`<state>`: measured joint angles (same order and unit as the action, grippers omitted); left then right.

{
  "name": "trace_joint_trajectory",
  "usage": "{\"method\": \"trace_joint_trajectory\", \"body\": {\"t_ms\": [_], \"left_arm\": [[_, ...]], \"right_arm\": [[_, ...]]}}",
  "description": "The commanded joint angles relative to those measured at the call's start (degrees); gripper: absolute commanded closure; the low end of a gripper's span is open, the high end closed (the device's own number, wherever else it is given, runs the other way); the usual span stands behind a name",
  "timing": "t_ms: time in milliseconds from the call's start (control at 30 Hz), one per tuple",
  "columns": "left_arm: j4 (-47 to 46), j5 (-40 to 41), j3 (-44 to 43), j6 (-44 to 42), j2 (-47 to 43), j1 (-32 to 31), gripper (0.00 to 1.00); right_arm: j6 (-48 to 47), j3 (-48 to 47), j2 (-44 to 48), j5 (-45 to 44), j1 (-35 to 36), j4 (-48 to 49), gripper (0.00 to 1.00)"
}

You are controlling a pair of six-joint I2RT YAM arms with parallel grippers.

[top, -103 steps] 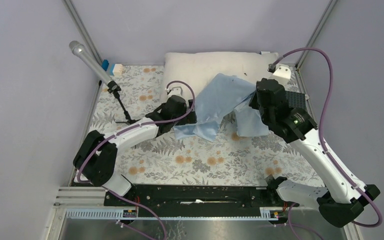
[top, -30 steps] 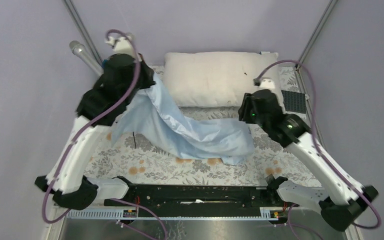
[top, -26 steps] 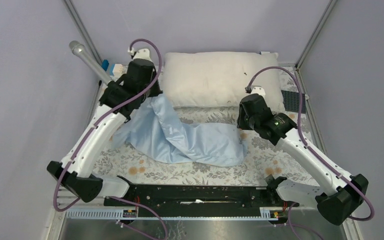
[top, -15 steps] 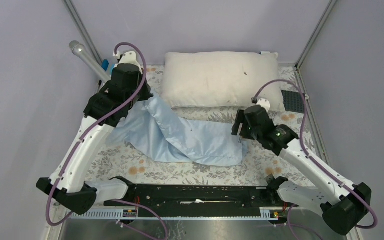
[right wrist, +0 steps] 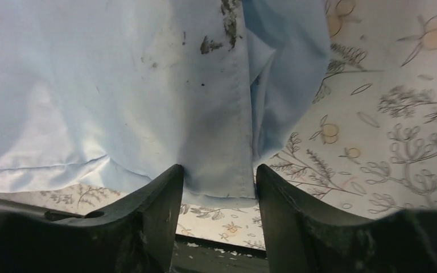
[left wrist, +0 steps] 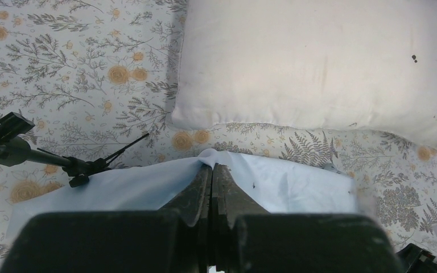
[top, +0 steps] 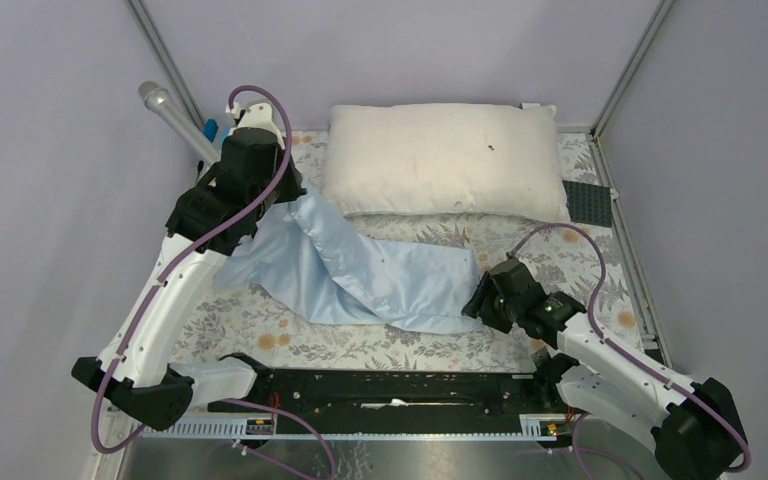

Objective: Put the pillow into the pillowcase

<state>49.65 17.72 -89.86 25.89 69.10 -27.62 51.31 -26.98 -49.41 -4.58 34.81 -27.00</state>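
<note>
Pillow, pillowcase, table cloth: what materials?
Pillow: matte off-white woven fabric, likely cotton, over soft fill; plump, with dark specks.
Pillowcase: thin light-blue cloth with slight sheen, maybe satin or polyester; drapes and creases, stitched hem.
Table cloth: flat matte floral-printed fabric; fibre unclear.

The table (top: 560, 260) is covered by a floral-printed cloth (top: 290, 335). A plump off-white rectangular pillow (top: 440, 160) is laid flat along the far edge. A wrinkled light-blue fabric pillowcase (top: 380, 285) is spread across the middle. A small black tripod stand (left wrist: 82, 168) is set at the left, and a black studded plate (top: 588, 202) at the far right.
</note>
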Motion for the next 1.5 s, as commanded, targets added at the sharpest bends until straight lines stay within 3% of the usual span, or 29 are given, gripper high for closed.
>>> {"method": "trace_joint_trajectory", "body": {"t_ms": [0, 133, 233, 367, 467, 667, 800, 1000, 1100, 1233, 1367, 1467], "left_arm": [[-2.47, -0.16, -1.63, -1.05, -0.57, 0.41, 1.0], [-1.87, 0.05, -3.37, -2.1, 0.0, 0.46, 1.0], [-1.74, 1.49, -5.62, -3.42, 0.07, 0.46, 1.0], [-2.21, 5.56, -11.36, -4.44, 0.92, 0.62, 1.0], [-4.91, 7.61, -17.03, -4.44, 3.0, 0.81, 1.0], [-5.43, 9.31, -30.51, -3.79, 8.41, 0.9, 1.0], [-3.79, 10.1, -30.46, -2.77, 5.89, 0.9, 1.0], [0.73, 7.21, -16.78, 2.18, -5.98, 0.9, 1.0], [2.49, 3.31, -7.47, 6.23, -12.41, 0.9, 1.0], [5.21, -0.04, 4.66, 10.58, -21.48, 0.9, 1.0], [9.03, -0.59, 14.67, 14.98, -28.7, 0.9, 1.0], [9.78, -2.3, 22.15, 19.18, -33.1, 0.9, 1.0]], "right_arm": [[6.41, 2.32, 0.07, 6.69, -0.18, 7.05, 0.49], [5.15, -3.3, 1.71, 2.18, -0.18, 3.04, 0.78], [-1.04, -16.43, -1.0, -3.9, -0.44, -3.05, 1.0], [-12.37, -43.95, -10.01, -13.86, -1.41, -10.43, 1.0], [-20.44, -60.28, -18.67, -14.91, -5.4, -11.79, 1.0], [-24.34, -83.34, -31.95, -4.07, -15.69, -16.68, 1.0], [-25.03, -89.1, -32.11, -4.68, -16.16, -22.25, 1.0], [-25.55, -86.05, -21.45, -10.13, -16.15, -30.56, 1.0], [-24.75, -77.91, -14.44, -9.62, -16.12, -33.27, 1.0], [-21.54, -56.66, -3.07, -2.45, -16.15, -31.65, 1.0], [-12.72, -26.59, 6.03, 15.24, -14.82, -16.98, 1.0], [-4.95, -12.55, 8.83, 9.26, -3.34, -8.6, 1.0]]}}
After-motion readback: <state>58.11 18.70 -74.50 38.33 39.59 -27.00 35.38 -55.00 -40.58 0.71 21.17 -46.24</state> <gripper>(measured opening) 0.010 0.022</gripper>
